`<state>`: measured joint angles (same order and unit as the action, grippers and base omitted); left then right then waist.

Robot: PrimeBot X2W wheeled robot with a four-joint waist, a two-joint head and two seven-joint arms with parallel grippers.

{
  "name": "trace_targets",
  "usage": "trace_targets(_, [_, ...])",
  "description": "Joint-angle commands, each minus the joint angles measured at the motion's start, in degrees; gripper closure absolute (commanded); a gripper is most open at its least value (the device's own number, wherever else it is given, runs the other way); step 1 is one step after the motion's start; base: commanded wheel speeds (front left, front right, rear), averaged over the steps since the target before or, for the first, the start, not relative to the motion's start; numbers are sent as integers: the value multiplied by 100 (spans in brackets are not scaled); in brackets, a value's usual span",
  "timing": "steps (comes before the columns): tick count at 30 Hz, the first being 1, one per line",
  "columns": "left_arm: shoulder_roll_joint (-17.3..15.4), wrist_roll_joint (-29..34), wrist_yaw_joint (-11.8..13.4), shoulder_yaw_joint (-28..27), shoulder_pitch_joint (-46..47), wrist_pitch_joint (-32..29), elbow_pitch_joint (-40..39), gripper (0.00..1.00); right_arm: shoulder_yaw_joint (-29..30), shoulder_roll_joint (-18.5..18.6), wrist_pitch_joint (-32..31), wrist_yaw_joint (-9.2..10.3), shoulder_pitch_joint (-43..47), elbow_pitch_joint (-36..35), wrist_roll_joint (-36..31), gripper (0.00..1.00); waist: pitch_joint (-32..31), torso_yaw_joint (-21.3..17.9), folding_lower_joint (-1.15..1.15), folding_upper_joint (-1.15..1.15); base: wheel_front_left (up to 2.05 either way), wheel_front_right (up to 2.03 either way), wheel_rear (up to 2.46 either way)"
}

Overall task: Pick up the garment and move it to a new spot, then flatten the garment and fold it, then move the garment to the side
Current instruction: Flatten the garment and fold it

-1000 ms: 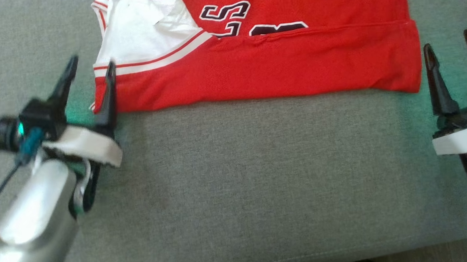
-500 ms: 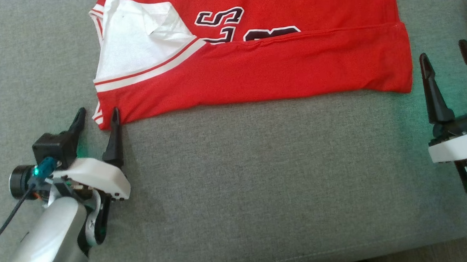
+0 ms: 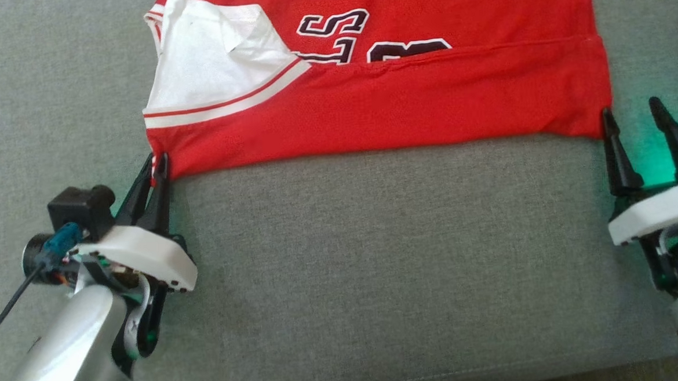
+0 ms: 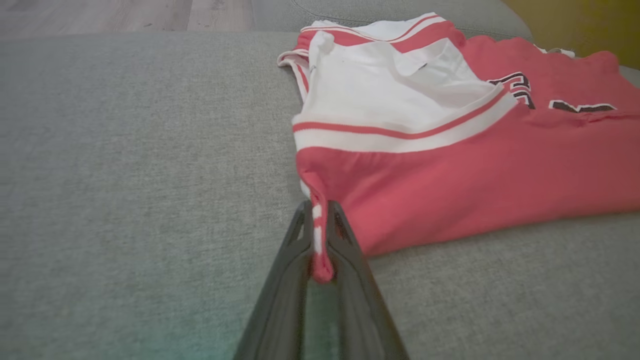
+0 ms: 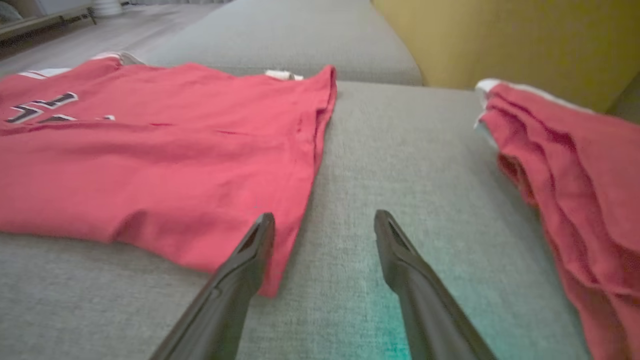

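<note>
My L hand (image 3: pixel 158 160) pinches jersey (image 3: pixel 398 103) corner, jersey lying twd 1 o'clock. R hand (image 3: pixel 629 107) spread, jersey at its 10 o'clock.

garment (image 3: pixel 369 107) top: cut off by the head view's upper edge.
lettering (image 3: pixel 333 22): lower part tucked under the folded red band; only partly readable.
corner at left gripper (image 3: pixel 157 160): pinched between the closed fingers, mostly hidden from the head view.
left forearm (image 3: pixel 63 356): cropped at the bottom-left corner.
right gripper (image 3: pixel 629 105): arm behind it cropped by the right edge.
second red cloth (image 5: pixel 575 150): cropped right and below; kind untellable.
right wrist view: soft, blurred throughout.
</note>
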<state>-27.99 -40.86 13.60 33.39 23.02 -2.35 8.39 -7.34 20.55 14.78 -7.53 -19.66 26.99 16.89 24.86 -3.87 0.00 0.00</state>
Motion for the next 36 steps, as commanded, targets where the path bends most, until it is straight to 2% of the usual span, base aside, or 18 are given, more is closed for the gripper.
trace_targets(1, [-236,52,9,-219,71,59,-176,100,-249,90,20,4,-131,150,159,0,17,35,0,0,0,0,0])
trace_targets(2, [-245,75,18,-220,88,76,-183,100,-382,90,12,4,-212,326,266,0,24,49,0,0,0,0,0])
trace_targets(3, [-248,87,19,-216,104,86,-186,100,-532,102,-13,4,-288,480,385,17,27,67,0,0,0,0,0])
trace_targets(4, [-246,93,17,-214,119,96,-185,100,-688,129,-39,4,-356,603,504,54,28,87,0,0,0,0,0])
trace_targets(5, [-246,109,17,-210,135,113,-180,100,-827,168,-60,4,-415,706,620,83,27,106,0,0,0,0,0])
trace_targets(6, [-245,129,14,-201,151,135,-172,100,-967,209,-74,4,-458,782,744,100,21,123,0,0,0,0,0])
trace_targets(10, [-209,134,-31,-169,149,221,-118,100,-1414,482,-89,4,-524,968,1222,100,-82,184,0,0,0,0,0])
trace_targets(11, [-209,134,-31,-169,149,221,-118,100,-1414,482,-89,4,-524,968,1222,100,-82,184,0,0,0,0,0])
trace_targets(13, [-165,105,-43,-144,59,291,-76,100,-1667,767,-65,4,-490,1047,1362,100,-229,238,0,0,0,0,0])
trace_targets(15, [-148,93,-39,-134,4,320,-78,100,-1727,830,-59,4,-474,1046,1430,100,-288,253,0,0,0,0,0])
trace_targets(23, [-14,-70,79,16,-817,505,-330,100,-2144,1554,-215,4,37,643,1909,100,-788,424,0,0,0,0,0])
trace_targets(29, [41,-207,334,170,-1655,523,-797,100,-2179,2082,-397,4,776,212,2083,100,-980,509,0,0,0,0,0])
trace_targets(36, [22,-207,625,335,-2246,468,-1313,100,-1772,2240,-499,4,1542,-186,2114,100,-1042,591,0,0,0,0,0])
